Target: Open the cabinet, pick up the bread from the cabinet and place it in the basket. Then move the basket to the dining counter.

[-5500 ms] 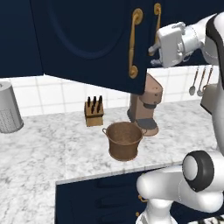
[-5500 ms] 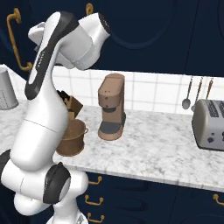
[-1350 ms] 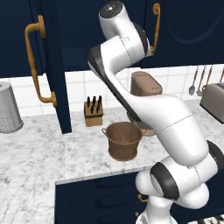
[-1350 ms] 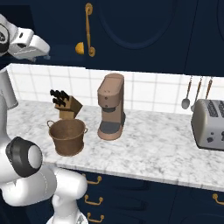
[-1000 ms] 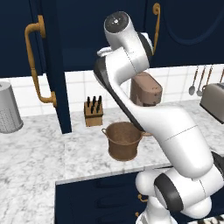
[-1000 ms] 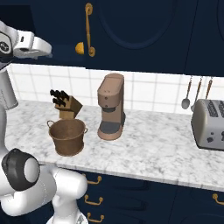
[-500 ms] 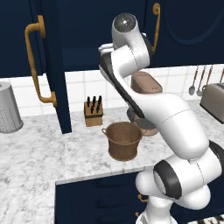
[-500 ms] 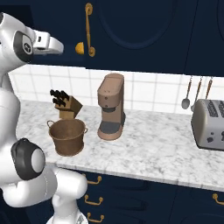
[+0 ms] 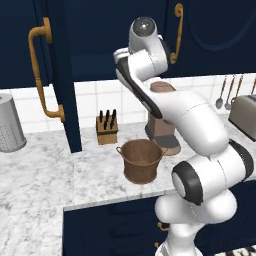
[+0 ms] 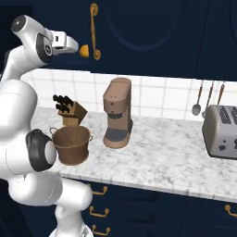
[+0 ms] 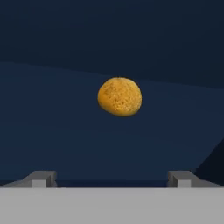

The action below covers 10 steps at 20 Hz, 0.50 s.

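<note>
Pincer nearer round, grainy orange bread, jaws wide

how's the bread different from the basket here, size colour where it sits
The bread is a small orange-yellow ball; the basket is far bigger, brown and pot-shaped with loop handles. The bread sits up inside the open cabinet, right ahead of the open gripper; the basket stands down on the marble counter by the knife block. Both are round and neither is held.
</note>
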Tool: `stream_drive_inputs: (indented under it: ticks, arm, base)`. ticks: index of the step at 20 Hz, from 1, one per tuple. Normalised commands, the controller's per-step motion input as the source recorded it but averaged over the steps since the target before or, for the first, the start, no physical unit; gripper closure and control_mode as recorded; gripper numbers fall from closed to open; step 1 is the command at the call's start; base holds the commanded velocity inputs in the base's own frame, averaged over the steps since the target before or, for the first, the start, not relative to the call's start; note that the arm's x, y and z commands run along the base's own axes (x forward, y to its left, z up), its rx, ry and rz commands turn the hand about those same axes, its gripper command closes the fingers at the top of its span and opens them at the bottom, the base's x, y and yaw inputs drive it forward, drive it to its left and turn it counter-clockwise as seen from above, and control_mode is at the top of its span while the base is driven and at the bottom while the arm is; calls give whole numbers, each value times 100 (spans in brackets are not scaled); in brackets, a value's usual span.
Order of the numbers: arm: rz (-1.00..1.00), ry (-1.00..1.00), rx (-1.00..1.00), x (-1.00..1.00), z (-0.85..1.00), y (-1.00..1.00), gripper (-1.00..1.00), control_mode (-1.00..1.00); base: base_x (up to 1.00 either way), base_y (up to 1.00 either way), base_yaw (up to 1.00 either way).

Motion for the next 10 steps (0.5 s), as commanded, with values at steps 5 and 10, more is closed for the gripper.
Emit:
stream_drive_inputs:
  ticks: [5,10]
  arm:
    - [0,0,-2,49,0,-6,-100,-100]
    - [0,-1,0,33,0,-25,-100,-100]
  base:
    - [0,0,0]
    - [0,0,0]
